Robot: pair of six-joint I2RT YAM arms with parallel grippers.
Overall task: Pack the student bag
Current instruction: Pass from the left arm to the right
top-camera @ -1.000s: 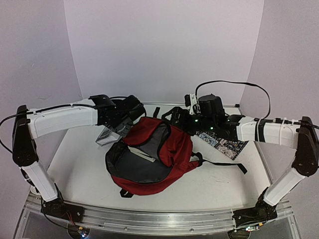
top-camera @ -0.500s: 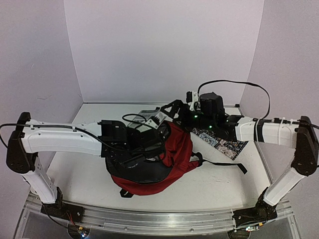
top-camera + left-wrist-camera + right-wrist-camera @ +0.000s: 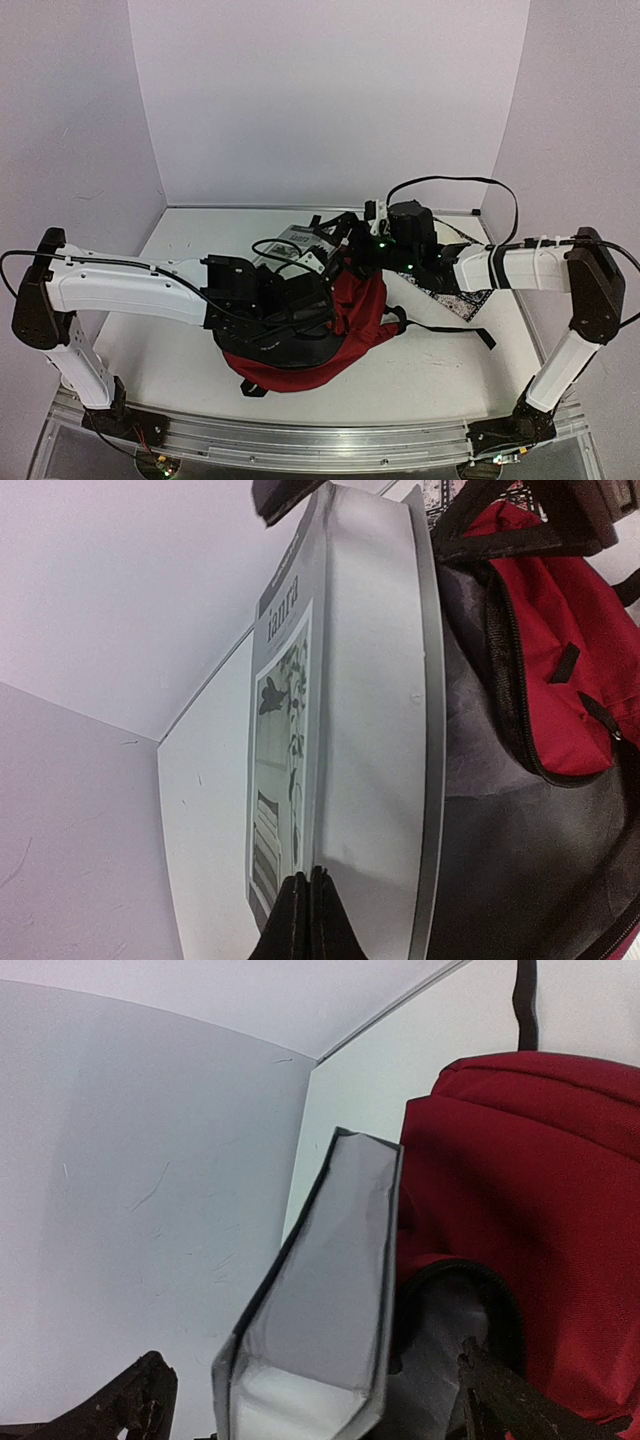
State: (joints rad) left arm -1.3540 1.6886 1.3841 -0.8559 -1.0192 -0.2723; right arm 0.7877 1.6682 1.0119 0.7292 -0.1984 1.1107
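The dark red student bag [image 3: 355, 325] lies at the table's middle, its mouth open and its grey lining showing [image 3: 520, 820]. A grey book [image 3: 370, 680] with a picture cover stands on edge at the bag's mouth. It also shows in the top view [image 3: 298, 240]. My left gripper [image 3: 308, 912] is shut on the book's near edge, by the bag's opening [image 3: 305, 280]. My right gripper [image 3: 325, 1405] is open, with its fingers wide apart on either side of the book's far end [image 3: 320, 1300]. It is just above the bag's rim [image 3: 345, 255].
A black-and-white patterned item [image 3: 470, 300] lies under the right forearm. A black bag strap [image 3: 465, 331] trails to the right across the table. White walls close the table at the back and sides.
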